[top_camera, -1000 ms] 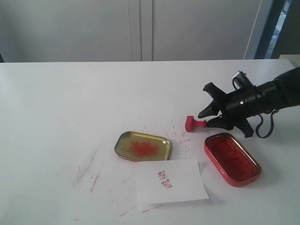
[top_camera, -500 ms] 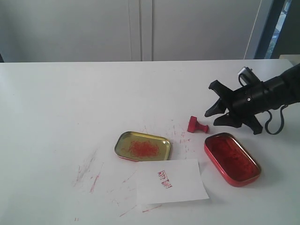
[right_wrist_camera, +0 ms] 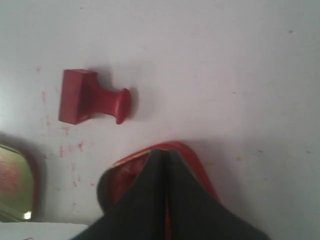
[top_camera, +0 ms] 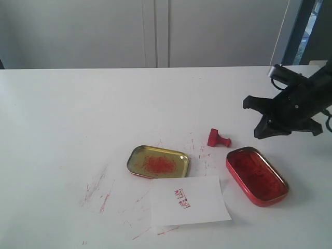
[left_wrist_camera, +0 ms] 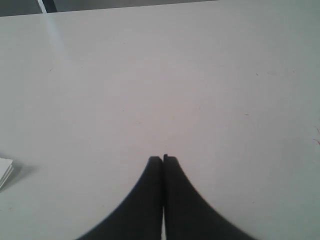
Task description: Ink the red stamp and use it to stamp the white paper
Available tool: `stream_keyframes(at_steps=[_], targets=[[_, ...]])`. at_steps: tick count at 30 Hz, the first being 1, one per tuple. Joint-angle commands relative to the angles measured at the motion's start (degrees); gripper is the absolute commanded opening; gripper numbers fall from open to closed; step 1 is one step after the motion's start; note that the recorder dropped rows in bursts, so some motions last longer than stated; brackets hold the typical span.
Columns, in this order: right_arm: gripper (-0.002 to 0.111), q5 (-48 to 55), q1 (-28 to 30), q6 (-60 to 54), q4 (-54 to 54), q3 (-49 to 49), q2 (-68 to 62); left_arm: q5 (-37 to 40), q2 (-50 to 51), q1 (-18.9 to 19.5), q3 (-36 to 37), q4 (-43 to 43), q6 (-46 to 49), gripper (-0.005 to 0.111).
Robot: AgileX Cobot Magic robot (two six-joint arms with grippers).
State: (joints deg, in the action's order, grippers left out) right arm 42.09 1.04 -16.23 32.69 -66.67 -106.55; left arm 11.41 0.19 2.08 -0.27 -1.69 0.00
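The red stamp (top_camera: 218,138) lies on its side on the table, just beyond the red tin; in the right wrist view the stamp (right_wrist_camera: 92,97) is free, base and knob both showing. My right gripper (top_camera: 258,134) hangs to its right, apart from it, above the tin's far end. In its wrist view the right gripper (right_wrist_camera: 165,151) is shut and holds nothing. The white paper (top_camera: 189,199) lies at the front and carries a red imprint. My left gripper (left_wrist_camera: 163,158) is shut over bare table and does not show in the exterior view.
A red tin of red ink (top_camera: 257,175) sits front right. A gold tin with red smears (top_camera: 158,162) touches the paper's far edge. Red streaks (top_camera: 101,194) mark the table at front left. A white stack edge (left_wrist_camera: 4,170) shows in the left wrist view.
My right gripper let go of the stamp, drew back to the right and closed. The stamp tipped slightly and now rests still on its side.
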Motion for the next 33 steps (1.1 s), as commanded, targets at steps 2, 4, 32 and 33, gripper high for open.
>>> stream_keyframes(at_steps=[2,4,32,33], targets=[[0.000,2.77,0.24,7.66,-11.66,-0.03,2.37,0.16,-0.19,-0.04,0.27,-0.04,0.00,0.000],[0.000,4.21,0.24,7.66,-12.69,-0.03,3.04,0.16,-0.19,-0.04,0.27,-0.04,0.00,0.000],[0.000,9.58,8.32,19.35,-32.69,9.59,28.30,0.16,-0.19,-0.04,0.27,-0.04,0.00,0.000],[0.000,8.91,8.32,19.35,-32.69,10.31,30.04,0.16,-0.19,-0.04,0.27,-0.04,0.00,0.000]])
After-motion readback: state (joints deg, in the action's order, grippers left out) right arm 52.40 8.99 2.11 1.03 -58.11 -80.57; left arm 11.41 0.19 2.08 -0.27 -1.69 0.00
